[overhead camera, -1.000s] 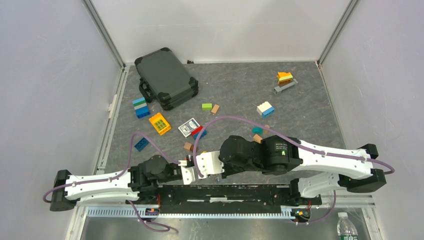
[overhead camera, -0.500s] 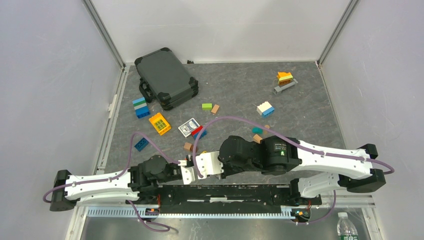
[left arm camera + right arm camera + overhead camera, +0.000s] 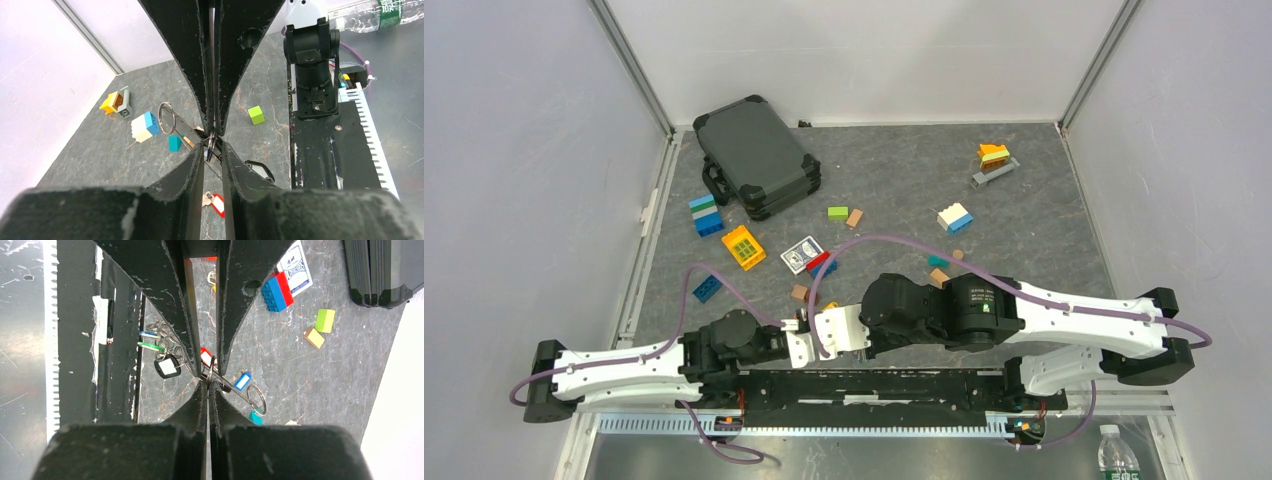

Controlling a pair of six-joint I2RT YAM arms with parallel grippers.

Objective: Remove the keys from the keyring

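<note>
Currently right gripper point(image 3: 207, 382) is clamping thin grey metal keyring point(image 3: 235, 390) at frame centre; left gripper point(image 3: 212, 150) is crowding it, grip unclear; coloured-head silver keys point(image 3: 166, 366) are sitting mid-left, red-blue plastic brick point(image 3: 276, 290) upper right.

Bright, even light; left end effector point(image 3: 212, 150) slightly blurred close-up.

The case point(image 3: 756, 157) lies far left on the table point(image 3: 1024, 230), with the card box point(image 3: 802, 254) nearer, mid-table. At the near edge, the left gripper point(image 3: 213, 142) and right gripper point(image 3: 209, 377) meet tip to tip, the keyring point(image 3: 185, 131) between them and the keys point(image 3: 160, 347) beside.
</note>
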